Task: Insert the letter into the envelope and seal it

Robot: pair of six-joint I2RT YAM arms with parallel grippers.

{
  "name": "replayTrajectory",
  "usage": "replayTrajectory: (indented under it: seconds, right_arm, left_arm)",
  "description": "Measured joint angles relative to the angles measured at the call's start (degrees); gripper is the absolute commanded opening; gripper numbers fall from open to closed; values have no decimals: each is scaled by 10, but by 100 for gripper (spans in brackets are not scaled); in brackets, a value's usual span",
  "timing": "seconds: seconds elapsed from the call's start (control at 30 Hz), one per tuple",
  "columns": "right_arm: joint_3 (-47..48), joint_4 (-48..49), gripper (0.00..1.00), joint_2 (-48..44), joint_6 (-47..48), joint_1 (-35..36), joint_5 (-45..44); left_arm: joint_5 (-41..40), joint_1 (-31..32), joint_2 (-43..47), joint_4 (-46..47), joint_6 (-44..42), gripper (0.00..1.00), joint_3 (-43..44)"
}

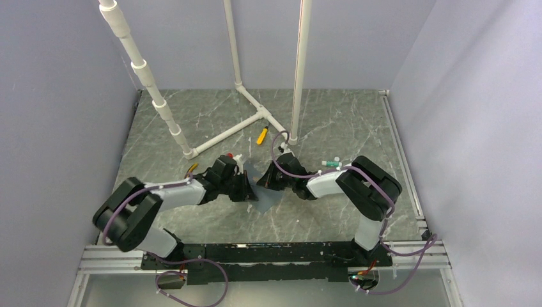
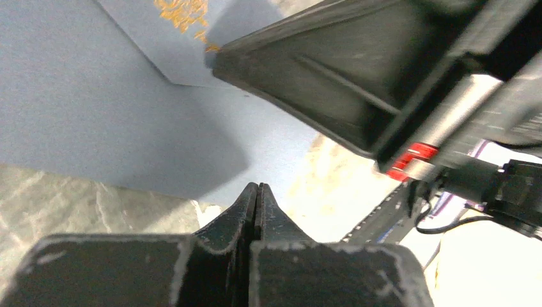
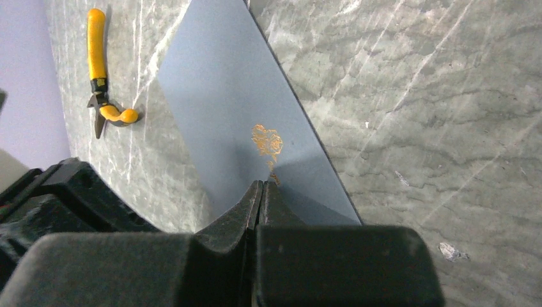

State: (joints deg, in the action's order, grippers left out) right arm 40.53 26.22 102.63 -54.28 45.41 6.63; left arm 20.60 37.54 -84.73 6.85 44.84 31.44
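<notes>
- Two arms meet at the middle of the table, their black claws nose to nose with the envelope lying flat beneath them.
- The envelope is a flat rectangle of slate blue-grey paper, matte and plain apart from a small gold ornament stamped on the face.
- From above it sits slanted between the arms, one corner pointing back towards the white pipe frame and another down towards the near edge. I cannot tell whether that lower corner touches the table.
- Seen from the left wrist, a straight crease crosses the paper, and the panel above it reads lighter than the one below. I cannot tell whether this is the flap, or whether it lies open or closed.
- The left gripper has its fingers pressed tight together with no gap, and their tips are over the envelope's near edge.
- The right gripper is likewise pinched flat, resting on the envelope just below the gold ornament. The left wrist view shows one of its dark fingers lying against the paper right beside that mark.
- The table has a grey-green marbled top with pale veins, and the envelope throws a soft shadow on it.
- Yellow-handled pliers lie on the table well beyond the envelope, near the pipe frame.
</notes>
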Motion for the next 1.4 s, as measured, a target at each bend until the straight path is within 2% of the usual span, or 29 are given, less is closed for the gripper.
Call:
replayTrajectory:
  seconds: [0.17,0.27,0.43,0.73,1.0,1.3,1.4]
  right_arm:
    - [-20,22,0,-5,-1,0,3]
    - [-35,30,0,-14,4,-1,12]
    - [-41,25,0,-23,31,-1,16]
    - [-44,-77,0,-84,119,22,-39]
    - [-16,-177,0,-111,198,70,-123]
    - [22,-242,0,-119,225,82,-172]
    - [50,-249,5,-116,229,83,-177]
  left_arm:
    - [-48,-13,91,-83,-2,10,40]
    - [-75,-24,115,-100,-7,11,78]
    - [-89,-37,65,-109,-17,16,123]
    - [-80,-43,-67,-108,-28,10,137]
    - [-65,-46,-78,-29,-50,9,137]
    - [-54,-49,-116,24,-52,5,139]
    - [-54,-54,-130,33,-50,3,135]
